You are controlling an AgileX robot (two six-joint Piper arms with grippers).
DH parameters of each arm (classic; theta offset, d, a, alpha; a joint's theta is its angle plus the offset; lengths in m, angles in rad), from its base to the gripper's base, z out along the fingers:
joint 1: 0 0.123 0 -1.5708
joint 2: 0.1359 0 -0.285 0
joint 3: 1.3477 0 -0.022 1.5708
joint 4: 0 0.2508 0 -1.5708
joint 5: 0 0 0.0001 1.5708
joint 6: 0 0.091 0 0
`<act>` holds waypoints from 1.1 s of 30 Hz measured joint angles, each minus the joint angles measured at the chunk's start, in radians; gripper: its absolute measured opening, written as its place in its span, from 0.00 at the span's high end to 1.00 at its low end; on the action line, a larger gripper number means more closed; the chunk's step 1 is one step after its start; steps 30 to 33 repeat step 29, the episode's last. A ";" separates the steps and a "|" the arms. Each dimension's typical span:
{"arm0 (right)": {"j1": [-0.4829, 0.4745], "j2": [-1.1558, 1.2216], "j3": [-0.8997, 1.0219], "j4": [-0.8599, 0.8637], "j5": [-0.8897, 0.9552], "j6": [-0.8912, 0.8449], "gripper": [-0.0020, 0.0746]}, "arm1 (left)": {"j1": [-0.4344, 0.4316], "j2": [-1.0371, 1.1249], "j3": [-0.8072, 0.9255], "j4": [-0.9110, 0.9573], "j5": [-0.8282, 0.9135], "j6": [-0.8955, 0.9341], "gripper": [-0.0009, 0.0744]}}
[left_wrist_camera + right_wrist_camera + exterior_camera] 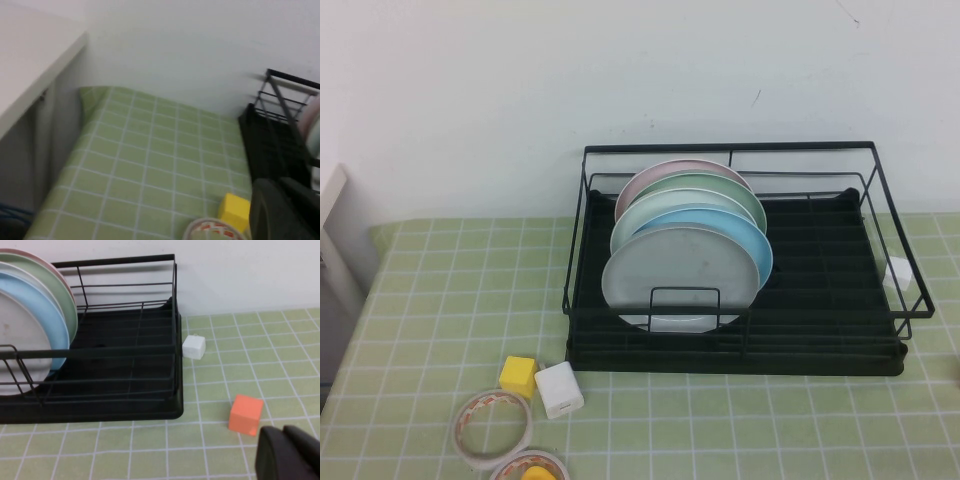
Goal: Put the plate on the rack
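Observation:
The black wire rack (730,148) stands at the back middle of the table. Several plates stand upright in its slots. The pale grey plate (680,272) is the front one, behind the small front wire loop, with a light blue plate (745,232) and a mint-green one behind it. The right wrist view shows the rack (125,352) and the grey plate (20,352) inside it. Neither arm shows in the high view. My left gripper (282,210) is shut and empty, well short of the rack's left end (272,145). My right gripper (287,452) is shut and empty, off the rack's right front corner.
A yellow block (517,374), a white block (559,389) and two tape rolls (493,428) lie front left. A small white cube (898,272) sits at the rack's right side. An orange cube (245,414) lies near my right gripper. A grey cabinet (30,75) borders the table's left.

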 joint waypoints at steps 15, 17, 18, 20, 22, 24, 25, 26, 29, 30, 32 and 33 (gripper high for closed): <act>0.000 0.000 0.000 -0.002 0.000 0.000 0.98 | -0.007 -0.002 -0.002 0.031 0.104 0.026 0.99; 0.000 0.000 0.000 -0.002 0.000 0.000 0.98 | -0.032 -0.002 -0.002 0.031 0.104 0.026 0.99; 0.000 0.000 0.000 -0.002 0.000 0.000 0.98 | -0.042 -0.002 -0.002 0.031 0.104 0.026 0.99; 0.000 0.000 0.000 -0.002 0.000 0.000 0.98 | -0.048 -0.002 -0.002 0.031 0.104 0.026 0.99; 0.002 0.000 0.000 -0.002 0.000 0.000 0.98 | -0.052 -0.002 -0.002 0.031 0.104 0.026 0.99; 0.002 0.000 0.000 -0.002 0.000 0.000 0.98 | -0.053 -0.002 -0.002 0.031 0.104 0.026 0.99; 0.002 0.000 0.000 -0.002 0.000 0.000 0.98 | -0.053 -0.002 -0.002 0.031 0.104 0.026 0.99; 0.002 0.000 0.000 -0.002 0.000 0.000 0.98 | -0.053 -0.002 -0.002 0.031 0.104 0.026 0.99; 0.002 0.000 0.000 -0.002 0.000 0.000 0.98 | -0.053 -0.002 -0.002 0.031 0.104 0.026 0.99; 0.002 0.000 0.000 -0.002 0.000 0.000 0.98 | -0.053 -0.002 -0.002 0.031 0.104 0.026 0.99; 0.002 0.000 0.000 -0.002 0.000 0.000 0.98 | -0.053 -0.002 -0.002 0.031 0.104 0.026 0.99; 0.002 0.000 0.000 -0.002 0.000 0.000 0.98 | -0.053 -0.002 -0.002 0.031 0.104 0.026 0.99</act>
